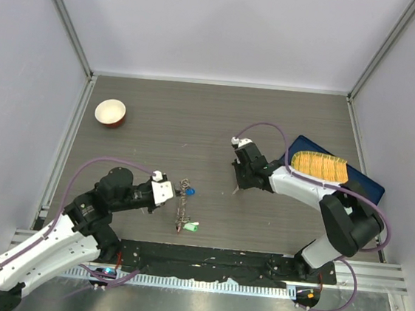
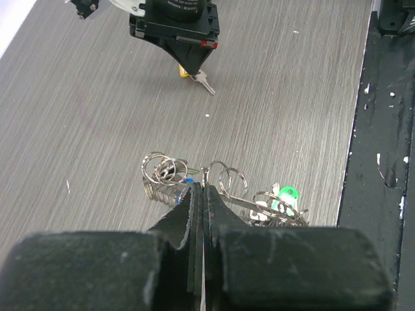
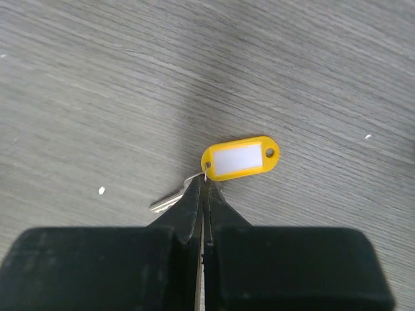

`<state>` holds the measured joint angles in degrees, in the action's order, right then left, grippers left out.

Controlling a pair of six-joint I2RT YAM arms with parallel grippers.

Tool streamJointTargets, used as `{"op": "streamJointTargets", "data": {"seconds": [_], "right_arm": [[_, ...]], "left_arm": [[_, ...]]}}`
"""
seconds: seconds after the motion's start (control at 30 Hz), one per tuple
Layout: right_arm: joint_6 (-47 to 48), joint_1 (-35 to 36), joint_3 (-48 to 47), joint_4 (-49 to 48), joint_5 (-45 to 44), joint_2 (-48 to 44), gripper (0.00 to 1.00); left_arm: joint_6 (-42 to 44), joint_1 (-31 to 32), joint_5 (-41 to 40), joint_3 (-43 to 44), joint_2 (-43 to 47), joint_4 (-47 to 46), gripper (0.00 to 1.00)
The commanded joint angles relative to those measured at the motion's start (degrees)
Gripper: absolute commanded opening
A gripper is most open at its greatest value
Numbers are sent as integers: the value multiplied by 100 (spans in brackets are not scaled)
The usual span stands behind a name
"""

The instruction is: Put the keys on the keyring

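Note:
A bunch of grey metal rings, the keyring (image 2: 160, 177), hangs in the air above the wood-grain table with a blue tag (image 1: 190, 191) and a green-tagged key (image 2: 286, 194) on it. My left gripper (image 2: 203, 188) is shut on a thin ring in the middle of that bunch (image 1: 183, 197). Farther right, my right gripper (image 3: 205, 184) is shut on the small wire loop of a silver key (image 3: 167, 201) with a yellow tag (image 3: 241, 158). Key and tag lie low against the table. The left wrist view shows that key (image 2: 204, 83) under the right gripper (image 1: 237, 189).
A red-and-white bowl (image 1: 111, 112) stands at the back left. At the right lies a blue board (image 1: 367, 189) with a yellow-orange ribbed pad (image 1: 319, 166) on it. A black strip (image 1: 203, 263) runs along the near edge between the arm bases.

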<state>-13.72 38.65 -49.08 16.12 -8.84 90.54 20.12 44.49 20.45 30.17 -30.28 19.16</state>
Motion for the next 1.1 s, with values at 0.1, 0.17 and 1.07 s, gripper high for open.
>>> {"op": "streamJointTargets", "data": {"seconds": [0.1, 0.17, 1.07], "right_arm": [[1290, 37, 56, -275, 802, -1432, 1], [1783, 63, 205, -398, 1147, -1801, 1], [3243, 669, 813, -1674, 5120, -3483, 1]], "left_arm": [[150, -19, 504, 94, 216, -544, 0], [168, -19, 706, 120, 172, -632, 0], [-69, -11, 1401, 490, -663, -1046, 0]]}}
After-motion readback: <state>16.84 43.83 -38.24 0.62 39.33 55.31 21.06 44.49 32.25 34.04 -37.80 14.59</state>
